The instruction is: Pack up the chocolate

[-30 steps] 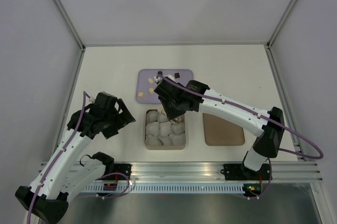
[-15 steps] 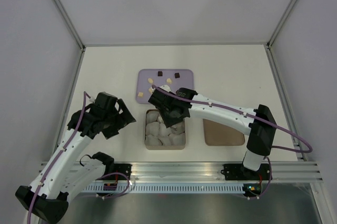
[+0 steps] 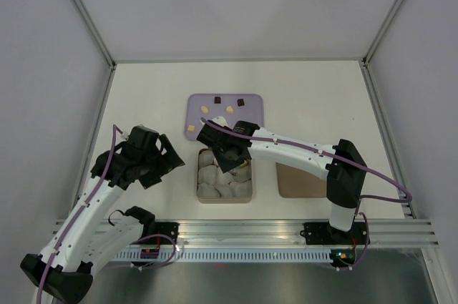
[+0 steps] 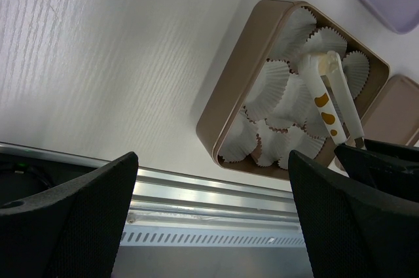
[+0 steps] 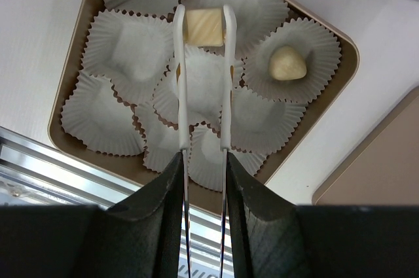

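Observation:
My right gripper (image 5: 204,160) is shut on a pair of white tongs (image 5: 181,95). The tong tips pinch a pale cream chocolate cube (image 5: 204,27) just above the white paper cups of the tan box (image 5: 327,104). Another cream chocolate (image 5: 287,63) lies in a cup to its right. Several more cubes, cream (image 3: 230,109) and dark brown (image 3: 242,101), lie on the purple tray (image 3: 252,119) behind the box (image 3: 200,197). My left gripper (image 4: 213,212) stands open and holds nothing, left of the box (image 4: 216,121).
A flat brown lid (image 3: 300,182) lies right of the box, partly under the right arm. An aluminium rail (image 3: 250,231) runs along the near table edge. White walls close in the table on three sides.
The right arm has come down, carrying the tongs and cream cube lower over the box. The left arm has not moved.

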`<state>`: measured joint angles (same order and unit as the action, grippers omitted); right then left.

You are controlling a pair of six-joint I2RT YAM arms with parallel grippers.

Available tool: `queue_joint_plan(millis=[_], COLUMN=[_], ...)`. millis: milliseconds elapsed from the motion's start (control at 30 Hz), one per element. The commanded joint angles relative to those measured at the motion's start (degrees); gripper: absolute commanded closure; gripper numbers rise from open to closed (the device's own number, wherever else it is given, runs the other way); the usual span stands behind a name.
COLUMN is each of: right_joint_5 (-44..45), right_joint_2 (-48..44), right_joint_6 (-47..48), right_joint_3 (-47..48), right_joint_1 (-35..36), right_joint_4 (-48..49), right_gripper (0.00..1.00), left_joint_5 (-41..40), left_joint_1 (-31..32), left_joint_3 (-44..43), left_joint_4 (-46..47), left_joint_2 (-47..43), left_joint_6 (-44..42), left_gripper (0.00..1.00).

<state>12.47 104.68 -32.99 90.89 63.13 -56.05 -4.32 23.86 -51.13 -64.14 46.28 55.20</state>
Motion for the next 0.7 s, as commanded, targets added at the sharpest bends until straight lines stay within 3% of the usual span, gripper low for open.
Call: queue_joint_plan(millis=[0,667], right_joint_5=[1.51,1.07], right_joint_2=[-0.62,-1.5], right_joint_6=[-0.49,-0.76], right_joint_3=[1.13,-4.14], right_joint_1=[-0.12,-2.57], right_joint_4=[2.44,5.07], right_gripper=[0.77,0.77], left_joint_5=[0.8,0.54], left_joint_1=[-0.21,-0.21], left_joint_3=[0.42,0.77], left_joint_4=[1.65,1.65], left_joint_2=[-0.67,-0.32], left_joint_6=[0.08,0.26], left_gripper=[0.0,0.0])
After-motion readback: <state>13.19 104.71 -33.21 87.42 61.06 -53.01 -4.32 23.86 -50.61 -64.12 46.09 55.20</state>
